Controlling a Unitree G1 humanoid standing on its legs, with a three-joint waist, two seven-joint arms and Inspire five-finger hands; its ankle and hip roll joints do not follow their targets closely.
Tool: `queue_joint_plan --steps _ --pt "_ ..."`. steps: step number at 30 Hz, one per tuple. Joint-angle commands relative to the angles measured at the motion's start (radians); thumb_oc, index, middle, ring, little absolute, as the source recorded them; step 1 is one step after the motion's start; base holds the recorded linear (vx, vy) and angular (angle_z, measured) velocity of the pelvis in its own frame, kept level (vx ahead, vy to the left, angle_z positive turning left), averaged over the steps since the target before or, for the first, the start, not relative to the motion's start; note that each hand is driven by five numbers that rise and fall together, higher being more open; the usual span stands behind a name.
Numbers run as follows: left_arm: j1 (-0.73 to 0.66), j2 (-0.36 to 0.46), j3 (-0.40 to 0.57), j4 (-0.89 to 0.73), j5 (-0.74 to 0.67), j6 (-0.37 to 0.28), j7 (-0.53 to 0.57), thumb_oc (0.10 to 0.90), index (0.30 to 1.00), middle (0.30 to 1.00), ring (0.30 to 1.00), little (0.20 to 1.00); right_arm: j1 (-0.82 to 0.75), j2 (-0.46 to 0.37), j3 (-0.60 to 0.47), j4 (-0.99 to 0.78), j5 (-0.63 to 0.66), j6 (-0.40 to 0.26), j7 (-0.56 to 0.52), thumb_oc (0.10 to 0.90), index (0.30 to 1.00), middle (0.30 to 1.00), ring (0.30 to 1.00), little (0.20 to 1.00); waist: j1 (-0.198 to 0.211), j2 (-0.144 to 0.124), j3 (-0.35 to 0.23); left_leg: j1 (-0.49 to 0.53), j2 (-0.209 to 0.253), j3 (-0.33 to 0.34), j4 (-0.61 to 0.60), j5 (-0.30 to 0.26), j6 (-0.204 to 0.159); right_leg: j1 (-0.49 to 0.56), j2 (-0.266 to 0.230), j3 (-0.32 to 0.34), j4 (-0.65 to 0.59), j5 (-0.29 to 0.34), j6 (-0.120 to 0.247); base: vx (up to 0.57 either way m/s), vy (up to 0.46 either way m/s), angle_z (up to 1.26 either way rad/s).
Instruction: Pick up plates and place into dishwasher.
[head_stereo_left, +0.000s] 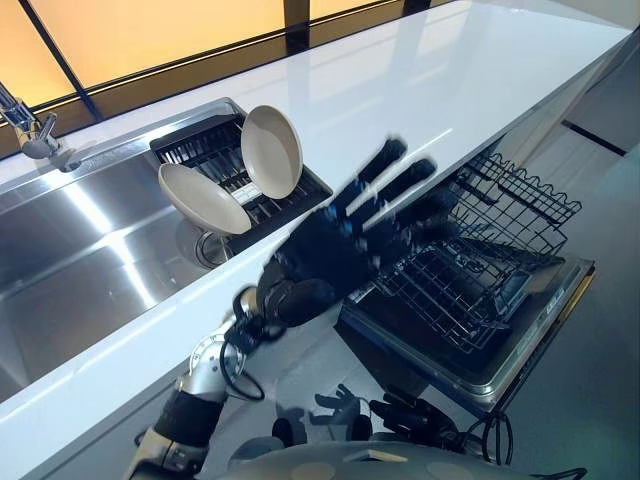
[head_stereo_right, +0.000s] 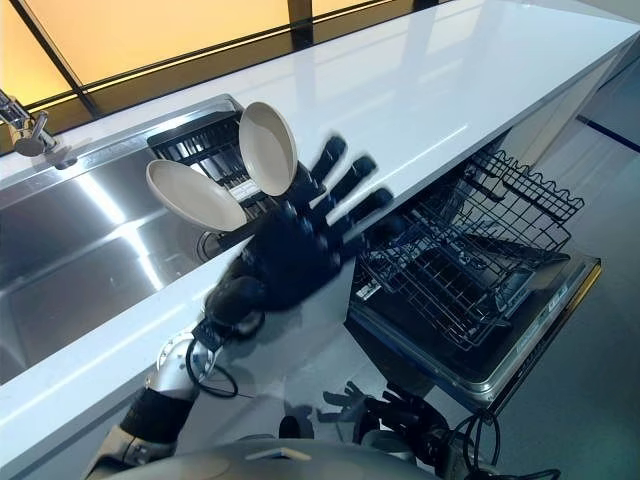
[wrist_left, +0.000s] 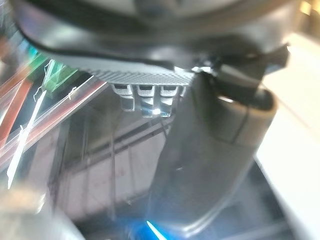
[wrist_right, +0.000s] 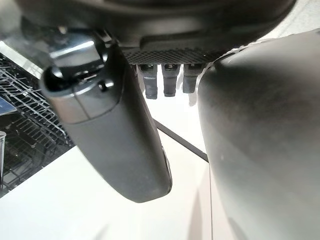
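Observation:
Two beige plates stand tilted in a black drying rack (head_stereo_left: 215, 145) at the sink's right end: one upright plate (head_stereo_left: 272, 150) and a lower, more tilted plate (head_stereo_left: 203, 198). My left hand (head_stereo_left: 330, 250) is raised in front of the counter edge, just right of and below the plates, with its fingers straight, spread and holding nothing. It touches neither plate. In the left wrist view its thumb (wrist_left: 210, 165) stands out with nothing beside it. My right hand (head_stereo_left: 405, 412) hangs low near the floor, fingers relaxed and empty. The right wrist view has its thumb (wrist_right: 115, 130).
The dishwasher's door (head_stereo_left: 520, 350) lies open below the counter on the right, with a black wire rack (head_stereo_left: 480, 250) pulled out over it. A steel sink (head_stereo_left: 90, 250) with a tap (head_stereo_left: 30, 130) lies left. The white counter (head_stereo_left: 430, 80) runs along the back.

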Motion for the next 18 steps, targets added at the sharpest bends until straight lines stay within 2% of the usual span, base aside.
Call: queue_joint_plan --steps 1,3,5,6,7,8,10,11,18 --pt "-0.027 0.108 0.204 0.024 0.674 -0.473 0.651 0.800 0.900 0.900 0.900 0.900 0.014 0.009 0.015 -0.006 0.055 -0.072 -0.003 0.800 0.900 0.900 0.900 0.900 0.018 0.053 -0.029 -0.016 -0.046 -0.062 0.002 -0.113 0.028 -0.028 0.068 -0.013 0.085 -0.117 0.013 0.01 0.006 -0.04" --pt "-0.024 0.192 0.310 0.032 0.960 -0.435 0.878 0.800 0.900 0.900 0.900 0.900 0.036 0.011 0.008 0.013 0.062 -0.099 0.008 0.800 0.900 0.900 0.900 0.900 0.025 0.053 -0.046 -0.023 -0.053 -0.072 0.002 -0.113 0.029 -0.027 0.069 -0.019 0.078 -0.122 0.011 0.01 -0.001 0.05" --pt "-0.012 0.291 0.396 0.058 1.259 -0.300 1.095 0.800 0.900 0.900 0.900 0.900 0.047 0.010 -0.001 0.021 0.064 -0.106 0.014 0.800 0.900 0.900 0.900 0.900 0.031 0.054 -0.060 -0.028 -0.057 -0.078 0.002 -0.110 0.027 -0.025 0.071 -0.024 0.075 -0.126 0.007 0.03 -0.003 0.16" --pt "-0.006 0.330 0.415 0.069 1.331 -0.245 1.147 0.800 0.900 0.900 0.900 0.900 0.050 0.007 -0.004 0.020 0.061 -0.104 0.014 0.800 0.900 0.900 0.900 0.900 0.032 0.056 -0.064 -0.030 -0.058 -0.079 0.002 -0.108 0.027 -0.026 0.072 -0.025 0.075 -0.127 0.006 0.03 0.004 0.11" --pt "-0.003 0.355 0.426 0.081 1.375 -0.204 1.153 0.800 0.900 0.900 0.900 0.900 0.051 0.006 -0.006 0.020 0.060 -0.102 0.014 0.800 0.900 0.900 0.900 0.900 0.033 0.058 -0.066 -0.030 -0.059 -0.080 0.002 -0.108 0.027 -0.026 0.072 -0.025 0.075 -0.127 0.005 0.03 0.013 0.17" --pt "-0.001 0.405 0.445 0.102 1.454 -0.109 1.152 0.800 0.900 0.900 0.900 0.900 0.051 0.003 -0.008 0.021 0.059 -0.101 0.012 0.800 0.900 0.900 0.900 0.900 0.033 0.062 -0.069 -0.030 -0.060 -0.079 0.002 -0.106 0.026 -0.025 0.072 -0.026 0.074 -0.128 0.004 0.03 0.017 0.22" --pt "0.000 0.492 0.458 0.146 1.517 -0.026 1.153 0.800 0.900 0.900 0.900 0.900 0.050 -0.002 -0.007 0.018 0.058 -0.095 0.010 0.800 0.900 0.900 0.900 0.900 0.032 0.068 -0.073 -0.030 -0.060 -0.078 0.002 -0.104 0.026 -0.025 0.072 -0.027 0.076 -0.129 0.004 0.03 0.018 0.18" --pt "-0.004 0.535 0.471 0.170 1.543 0.026 1.117 0.800 0.900 0.900 0.900 0.900 0.048 -0.007 -0.006 0.018 0.057 -0.091 0.010 0.800 0.900 0.900 0.900 0.900 0.031 0.072 -0.074 -0.028 -0.060 -0.076 0.002 -0.104 0.025 -0.024 0.072 -0.027 0.076 -0.129 0.004 0.03 0.019 0.05" --pt "-0.020 0.727 0.462 0.321 1.568 0.136 1.034 0.800 0.900 0.900 0.900 0.900 0.035 -0.034 -0.006 0.008 0.040 -0.058 0.002 0.800 0.900 0.900 0.900 0.900 0.027 0.093 -0.075 -0.023 -0.061 -0.077 0.002 -0.100 0.024 -0.019 0.071 -0.023 0.079 -0.129 0.007 0.00 0.005 -0.01"
